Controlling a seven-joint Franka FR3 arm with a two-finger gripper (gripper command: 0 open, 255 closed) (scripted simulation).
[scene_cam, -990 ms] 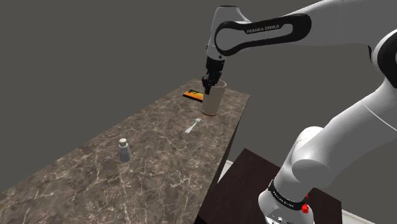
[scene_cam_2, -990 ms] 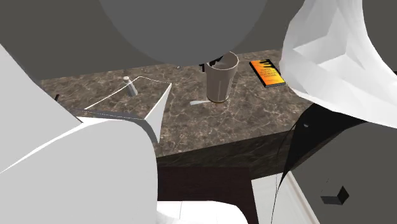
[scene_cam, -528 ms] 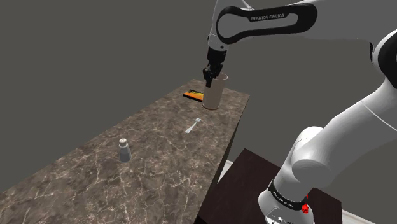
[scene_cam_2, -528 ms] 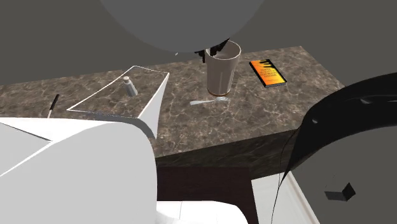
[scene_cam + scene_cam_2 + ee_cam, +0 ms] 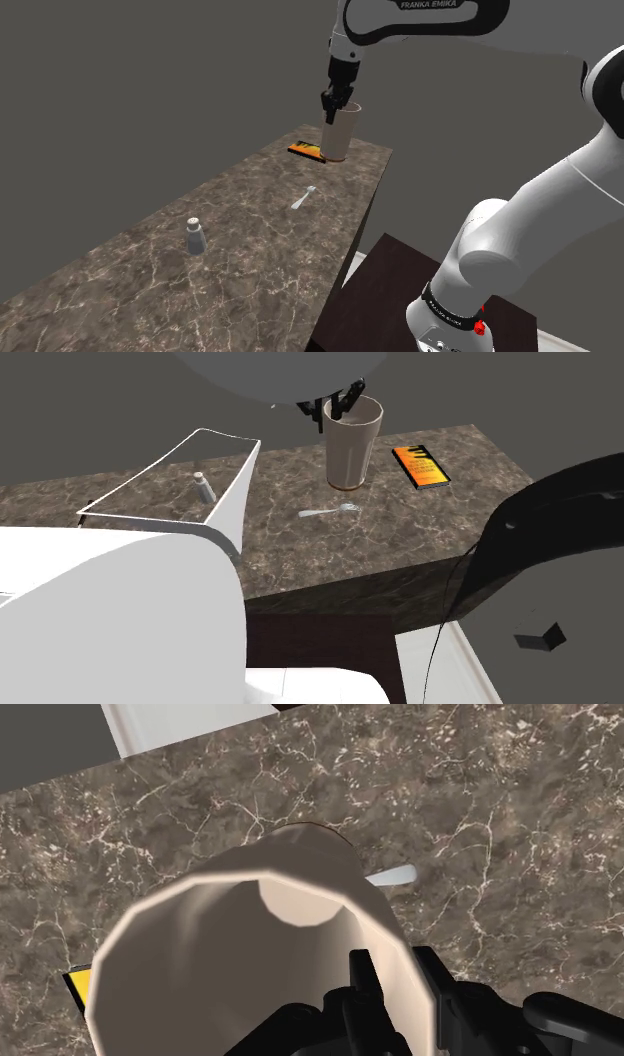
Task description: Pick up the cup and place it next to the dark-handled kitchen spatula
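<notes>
One thin wall of rim is all the gripper (image 5: 337, 103) has: its fingers are clamped on the cup's (image 5: 338, 134) edge, one inside and one outside. The cup hangs clear of the tabletop (image 5: 200, 290) over its far end, near an orange card (image 5: 304, 150). Held off-centre like that, it may swing or slip in a fast sweep. A low carry toward the spatula could clip the shaker (image 5: 195, 236) or the pale utensil (image 5: 305, 198).

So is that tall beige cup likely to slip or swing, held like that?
Probably stiff: the tall beige cup shows no dent though the hand pinches only one side of its rim. It looks empty, so likely light. Held off-centre, it might tilt or slip.
</notes>
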